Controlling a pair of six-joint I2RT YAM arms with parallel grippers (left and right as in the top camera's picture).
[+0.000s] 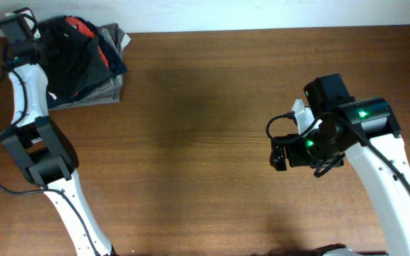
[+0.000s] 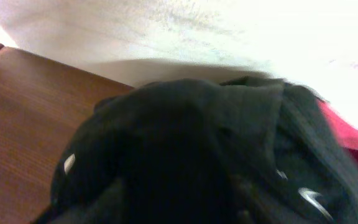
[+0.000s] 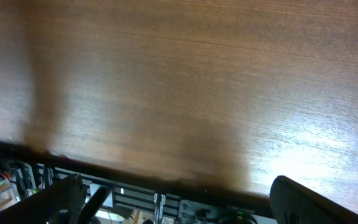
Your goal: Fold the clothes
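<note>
- Leggings [image 1: 73,60] first, from overhead: we see them as a crumpled black heap at the far left corner of the table [image 1: 205,107]. They lie on top of a folded grey garment [image 1: 112,91] and a red garment [image 1: 84,28]. The left gripper [image 1: 40,48] is right at the heap's edge, and from up here we can't tell how its jaws stand. The right gripper [image 1: 279,153] hangs over bare wood, well apart from any cloth.
- Left wrist: black fabric fills about the lower half of the view, with a small white logo [image 2: 69,163] and a strip of the red garment [image 2: 353,137] on the right. It's too close and blurry, so we can't tell whether the pincer is apart or pinching cloth.
- Right wrist: both fingers [image 3: 309,202] are wide apart with nothing between them, just tabletop.
- Handling guess: light, soft, stretchy stuff that'll droop and bunch, with no stiffness at all, and probably a little slick. We'd pinch a single layer at the waistband or a cuff, not the middle of the wad. We'd also lift carefully so the folded things below don't drag along.
</note>
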